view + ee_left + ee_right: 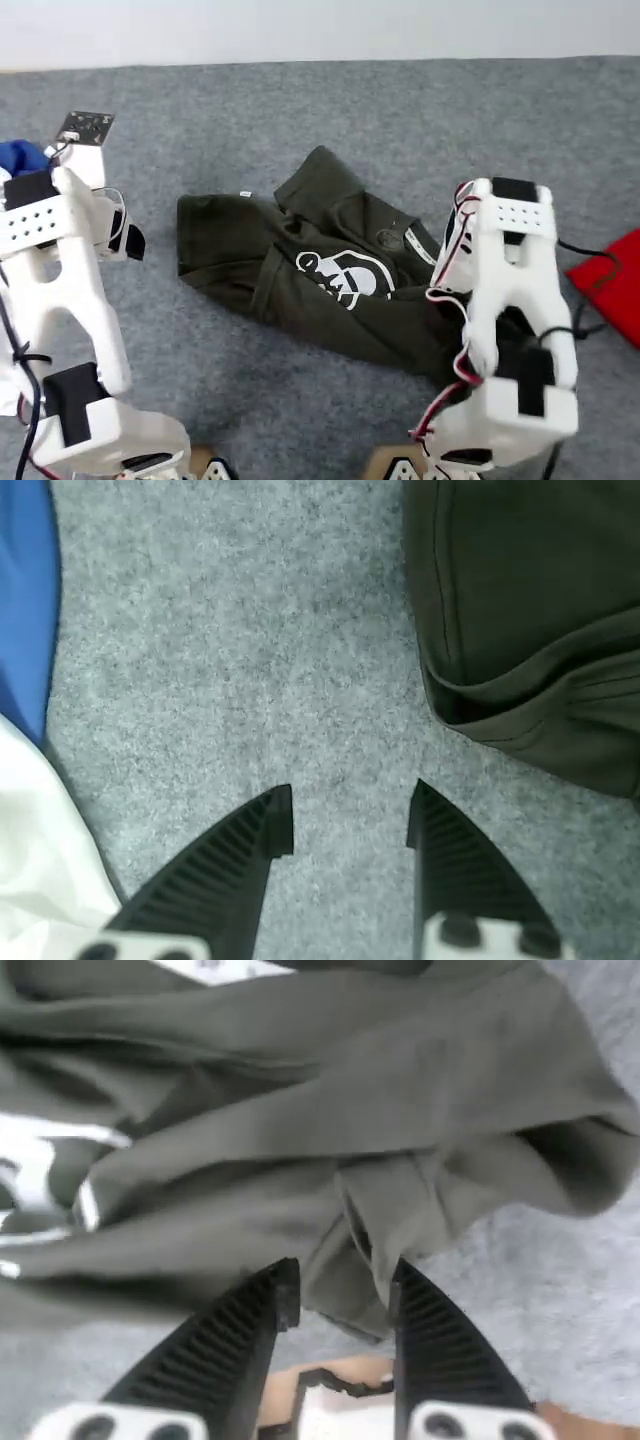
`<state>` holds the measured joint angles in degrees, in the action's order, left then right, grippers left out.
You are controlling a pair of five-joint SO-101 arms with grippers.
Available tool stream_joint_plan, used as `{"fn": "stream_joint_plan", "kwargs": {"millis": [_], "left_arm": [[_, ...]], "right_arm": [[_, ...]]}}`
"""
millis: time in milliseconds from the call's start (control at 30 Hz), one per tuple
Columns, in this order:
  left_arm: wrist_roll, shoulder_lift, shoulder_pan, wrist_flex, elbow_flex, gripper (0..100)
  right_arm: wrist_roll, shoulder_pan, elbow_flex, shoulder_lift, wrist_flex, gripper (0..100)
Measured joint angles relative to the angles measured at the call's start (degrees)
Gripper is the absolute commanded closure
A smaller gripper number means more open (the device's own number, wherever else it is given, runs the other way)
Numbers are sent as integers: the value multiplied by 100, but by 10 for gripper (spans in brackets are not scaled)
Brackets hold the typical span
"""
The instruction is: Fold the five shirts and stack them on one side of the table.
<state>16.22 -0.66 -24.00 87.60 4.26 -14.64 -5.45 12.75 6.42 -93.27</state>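
L tool (348,818) over grey felt (250,660); white wall (300,30) behind.

You're looking at a robot test bench, lab-style; whether it sits in a lab or a home room, can't tell. Evidence: the table is covered in grey felt (350,110), and a plain white wall (320,30) stands behind the dark green shirt (330,270). White printed arms flank that shirt, left arm (60,260) and right arm (510,300). The right arm has exposed red and white wires (452,300). A bare circuit board (84,126) sits out past the shirt on the left arm's side.
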Motion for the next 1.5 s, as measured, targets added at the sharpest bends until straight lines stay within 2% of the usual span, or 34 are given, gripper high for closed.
{"fn": "stream_joint_plan", "kwargs": {"millis": [200,600,1033,1500], "left_arm": [[0,0,0,-9,0,813],[0,0,9,-79,0,813],[0,0,18,-79,0,813],[0,0,18,-88,0,813]], "right_arm": [[-229,-167,-703,730,0,846],[-229,-659,-879,818,0,845],[-229,-659,-879,844,580,845],[-598,-299,-879,1741,62,848]]}}
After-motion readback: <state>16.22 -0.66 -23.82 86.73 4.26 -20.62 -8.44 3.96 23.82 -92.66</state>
